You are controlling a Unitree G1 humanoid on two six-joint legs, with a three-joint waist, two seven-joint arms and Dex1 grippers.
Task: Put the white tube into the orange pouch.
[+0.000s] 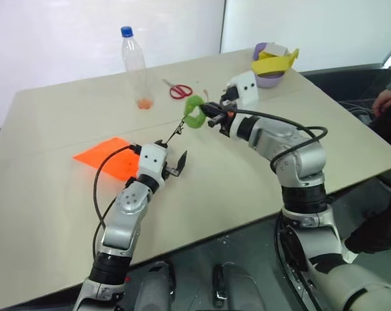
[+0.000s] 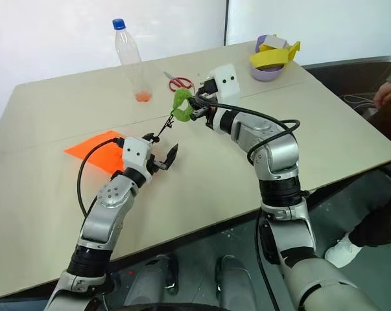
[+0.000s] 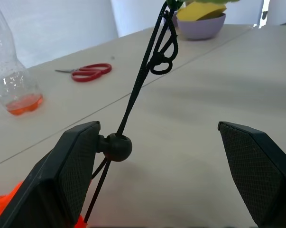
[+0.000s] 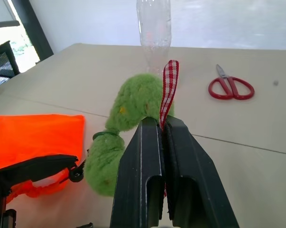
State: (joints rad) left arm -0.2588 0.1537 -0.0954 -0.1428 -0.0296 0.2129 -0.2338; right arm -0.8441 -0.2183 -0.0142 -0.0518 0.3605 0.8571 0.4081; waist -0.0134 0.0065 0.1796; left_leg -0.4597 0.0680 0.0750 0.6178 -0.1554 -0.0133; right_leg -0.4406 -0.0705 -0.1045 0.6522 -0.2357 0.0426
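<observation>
The orange pouch (image 1: 107, 157) lies on the left part of the table with its mouth end drawn up. Its black cord (image 3: 143, 76) runs taut up to a fuzzy green tag (image 1: 195, 111). My right gripper (image 4: 161, 124) is shut on the red-and-white checked ribbon (image 4: 170, 88) of that tag and holds it above the table. My left gripper (image 1: 176, 165) is open at the pouch's mouth. The cord's black bead (image 3: 116, 146) rests against the inner face of one of its fingers (image 3: 67, 166). The white tube is out of view.
A clear bottle with a blue cap (image 1: 135, 65) stands at the back, with red scissors (image 1: 179, 90) to its right. A purple bowl holding yellow items (image 1: 271, 65) sits at the far right. A person's hand (image 1: 384, 100) is beyond the table's right edge.
</observation>
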